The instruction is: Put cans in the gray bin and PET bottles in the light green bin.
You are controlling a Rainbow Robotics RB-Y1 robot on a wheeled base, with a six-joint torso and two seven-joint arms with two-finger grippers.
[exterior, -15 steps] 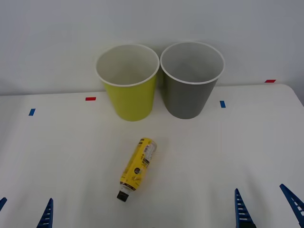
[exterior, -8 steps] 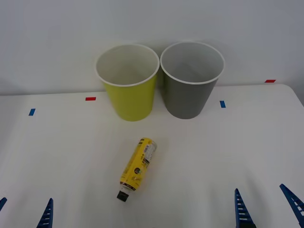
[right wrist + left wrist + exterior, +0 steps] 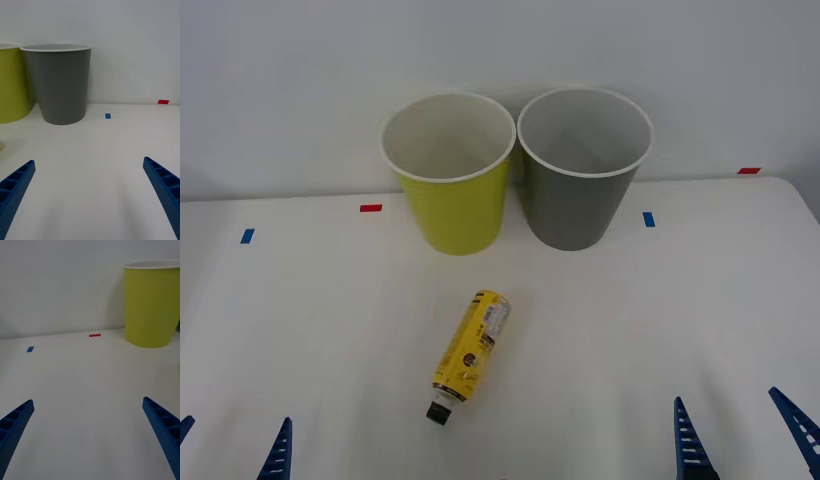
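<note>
yellow bottle (image 3: 470, 350) lies on table (image 3: 660, 320)

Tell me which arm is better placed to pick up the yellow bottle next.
Left, marginally. The yellow bottle lies left of centre, cap toward the robot, nearer the left gripper than the right gripper. Both are open at the near edge. The light green bin is also on the left.

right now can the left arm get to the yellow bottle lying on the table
Probably yes. The yellow bottle lies flat on bare table ahead of the open left gripper, with nothing between them. Both bins stand well behind it, so a forward, inward reach looks free.
</note>
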